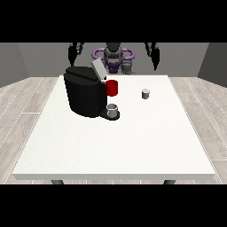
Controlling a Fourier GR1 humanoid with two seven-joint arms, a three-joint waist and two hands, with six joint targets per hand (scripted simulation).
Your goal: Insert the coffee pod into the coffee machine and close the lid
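1. Counter (pixel 133 146): large white top. Nothing on it is in my grasp; the task looks not yet begun.
2. Coffee machine (pixel 84 93): black, at about 10 o'clock from the counter's middle. Its lid (pixel 98 70) stands tilted open. Its red pod holder is at its 3 o'clock; a grey cup (pixel 113 110) rests on its tray.
3. Hand at the view's left (pixel 73 52) and hand at the view's right (pixel 154 54): both raised above the far edge at 12 o'clock, well apart from everything. I cannot tell whether the fingers are spread or pressed together.
4. Coffee pod (pixel 146 93): small, grey, upright, alone at about 1 o'clock from the middle, well apart from the machine.
5. Risks, my judgement: the pod is small, so an off-centre pinch could tip or roll it. Carrying it across, I could clip the red pod holder. Bumping the open lid early could shut it before the pod is in.
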